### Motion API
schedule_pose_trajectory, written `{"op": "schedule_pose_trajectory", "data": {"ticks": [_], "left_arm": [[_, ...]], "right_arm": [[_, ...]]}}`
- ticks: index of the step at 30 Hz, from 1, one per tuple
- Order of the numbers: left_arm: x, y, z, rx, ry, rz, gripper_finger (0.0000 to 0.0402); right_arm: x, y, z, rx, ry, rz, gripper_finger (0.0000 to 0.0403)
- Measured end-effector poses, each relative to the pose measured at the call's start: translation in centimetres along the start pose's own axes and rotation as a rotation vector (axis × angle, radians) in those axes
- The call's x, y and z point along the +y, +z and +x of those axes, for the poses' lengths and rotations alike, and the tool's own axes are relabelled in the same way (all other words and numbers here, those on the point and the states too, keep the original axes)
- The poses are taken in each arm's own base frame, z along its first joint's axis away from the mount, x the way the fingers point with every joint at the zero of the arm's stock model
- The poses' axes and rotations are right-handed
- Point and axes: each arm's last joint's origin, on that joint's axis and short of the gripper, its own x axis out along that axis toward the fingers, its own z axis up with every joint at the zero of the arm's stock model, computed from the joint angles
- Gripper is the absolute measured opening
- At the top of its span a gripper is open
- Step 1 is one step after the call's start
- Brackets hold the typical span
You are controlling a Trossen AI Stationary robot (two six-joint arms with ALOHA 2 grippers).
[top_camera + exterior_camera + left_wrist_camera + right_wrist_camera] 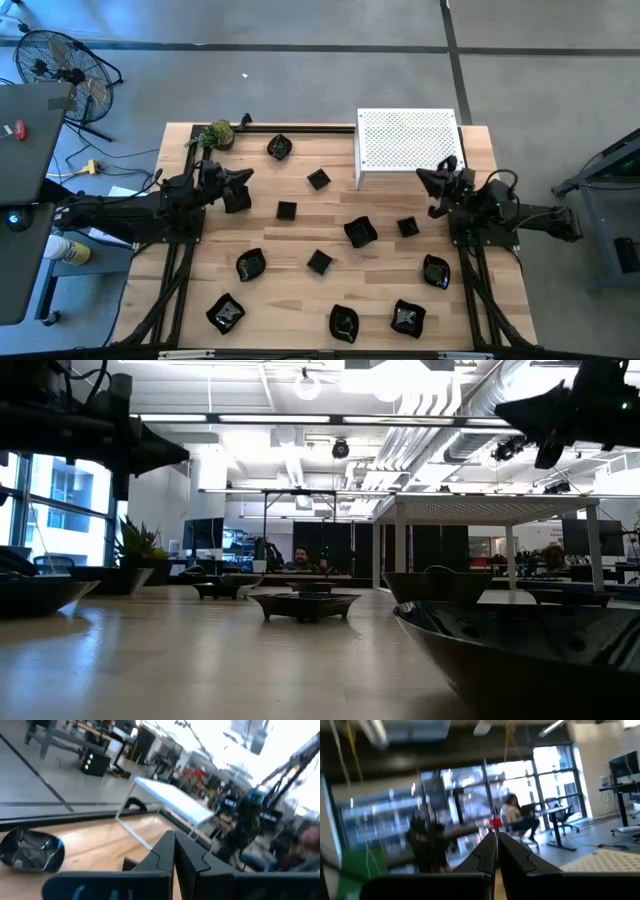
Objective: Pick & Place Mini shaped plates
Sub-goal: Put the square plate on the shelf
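About a dozen small glossy black plates lie scattered flat on the wooden table, among them a wavy plate [280,148], a square plate [286,210] and a larger plate [360,231]. My left gripper [248,177] hovers over the table's left side, shut and empty; its wrist view [174,842] shows the wavy plate [31,851] ahead. My right gripper [422,175] hangs raised at the right, beside the white stand, also shut [496,840] and empty. In the low view both arms sit high above the tabletop, left gripper [170,455] and right gripper [510,408].
A white perforated stand [408,145] on thin legs occupies the far right corner. A green leafy ball [218,133] sits at the far left corner. A black rail runs along the far edge. A large plate [520,645] fills the low view's near right.
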Motion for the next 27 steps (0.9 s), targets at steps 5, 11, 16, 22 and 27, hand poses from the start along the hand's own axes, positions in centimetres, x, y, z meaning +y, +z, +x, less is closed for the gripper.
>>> {"op": "schedule_pose_trajectory", "data": {"ticks": [5,11,16,22,27], "left_arm": [[-0.2,0.0,0.5,-0.013,-0.002,0.035,0.0],[0.0,-0.5,0.7,0.017,0.032,0.053,0.0],[0.2,-0.7,0.9,0.008,0.094,0.064,0.0001],[0.3,-0.7,0.9,0.006,0.109,0.105,0.0001],[0.4,-0.6,0.9,-0.015,0.153,0.151,0.0001]], "right_arm": [[0.1,1.0,-0.1,-0.107,-0.008,0.072,0.0012],[0.4,2.8,0.2,-0.132,-0.027,0.11,0.0006],[1.4,4.7,2.2,0.187,-0.124,0.065,0.0002],[3.5,5.0,5.5,0.601,-0.129,0.147,0.0001],[5.2,3.0,6.6,0.883,-0.186,0.213,0.0001]]}}
